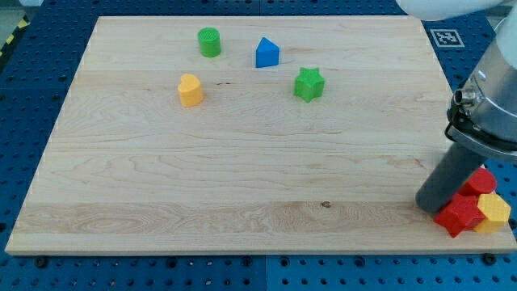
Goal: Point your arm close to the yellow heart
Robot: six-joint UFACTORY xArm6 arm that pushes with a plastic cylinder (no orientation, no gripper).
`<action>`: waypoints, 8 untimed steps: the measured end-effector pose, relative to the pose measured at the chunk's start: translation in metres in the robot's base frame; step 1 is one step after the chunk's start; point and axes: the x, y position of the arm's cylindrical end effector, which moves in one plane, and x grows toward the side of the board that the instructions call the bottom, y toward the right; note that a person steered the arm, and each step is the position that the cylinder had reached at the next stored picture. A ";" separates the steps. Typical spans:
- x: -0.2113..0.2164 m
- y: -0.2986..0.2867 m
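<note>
The yellow heart (190,90) lies on the wooden board (242,162) at the upper left. My tip (428,205) rests near the board's lower right corner, far to the right of and below the heart. It stands right beside a cluster of red and yellow blocks. No block lies between the tip and the heart along the board's middle.
A green cylinder (209,41), a blue pointed block (267,53) and a green star (308,84) sit across the top of the board. A red star (460,215), another red block (482,182) and a yellow block (493,212) crowd the lower right edge.
</note>
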 end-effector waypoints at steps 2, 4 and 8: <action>-0.024 -0.035; -0.027 -0.070; -0.051 -0.139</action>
